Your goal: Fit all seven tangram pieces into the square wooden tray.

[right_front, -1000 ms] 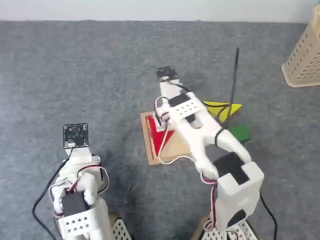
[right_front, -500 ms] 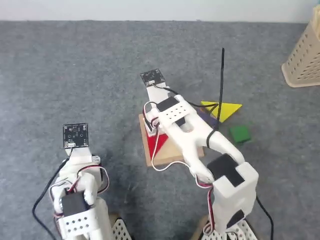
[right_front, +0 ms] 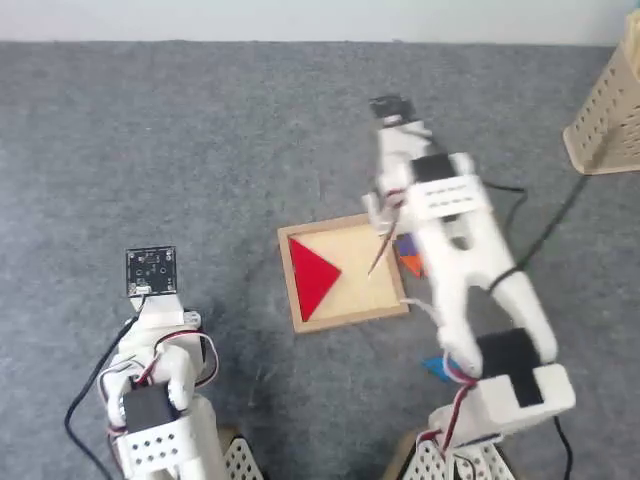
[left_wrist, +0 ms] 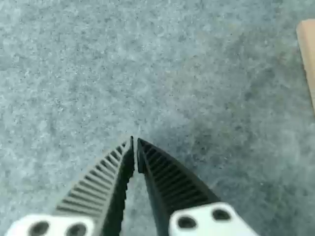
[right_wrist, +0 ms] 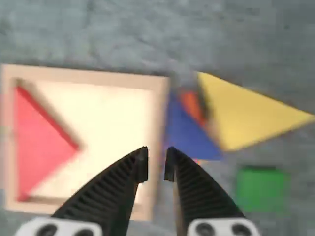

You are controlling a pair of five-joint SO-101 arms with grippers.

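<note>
Nearest the bases, the left arm (right_front: 155, 390) sits folded low over the grey carpet (left_wrist: 98, 73); its own camera gives the left gripper (left_wrist: 134, 143) with ribbed fingers pressed tip to tip, clenched on nothing, and a sliver of the wooden tray (left_wrist: 306, 59) well off to one side; a light blue piece (right_front: 436, 366) lies on the carpet close to the right arm's base in the high view; farther out, the right arm (right_front: 455, 230) stretches over the tray's right edge; from the wrist, the right gripper (right_wrist: 156, 162) hangs above the tray rim (right_wrist: 158, 113), fingers parted by a narrow gap, released and holding nothing; the red triangle (right_front: 312, 275) lies inside the tray (right_front: 291, 290) against its left wall, the one piece seated; just outside the rim, the wrist view lays out a blue triangle (right_wrist: 189, 135), an orange piece (right_wrist: 191, 105), a yellow triangle (right_wrist: 241, 115) and a green square (right_wrist: 261, 189); overhead, the arm crosses that patch, leaving the orange piece (right_front: 411, 265) peeking out; farthest, a beige perforated object (right_front: 605, 110) stands at the carpet's corner.
</note>
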